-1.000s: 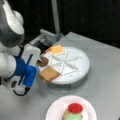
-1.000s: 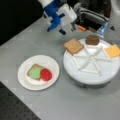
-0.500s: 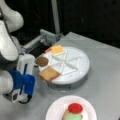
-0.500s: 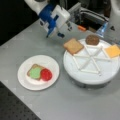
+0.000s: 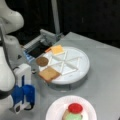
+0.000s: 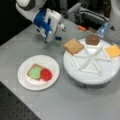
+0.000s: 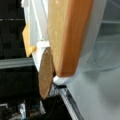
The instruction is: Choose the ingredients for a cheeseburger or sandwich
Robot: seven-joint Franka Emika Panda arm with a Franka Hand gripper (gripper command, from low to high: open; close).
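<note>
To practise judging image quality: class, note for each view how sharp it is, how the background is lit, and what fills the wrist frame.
In both front views everything is soft: the divided tray has smeared edges, the background is near black. In a front view the gripper is blurred. Wrist view: the toast square fills the frame, close, tilted and hazy, the patty edge-on beside it.

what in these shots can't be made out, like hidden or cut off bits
- End effector: whether its fingers are open or shut cannot be told in both front views; blur and the blue and white body cover them. It does not show in the wrist view.
- Sandwich stack: the bottom edge cuts it off in a front view.
- Toast square: the top edge crops it in the wrist view.
- Cheese square: mostly hidden behind the white tray wall.
</note>
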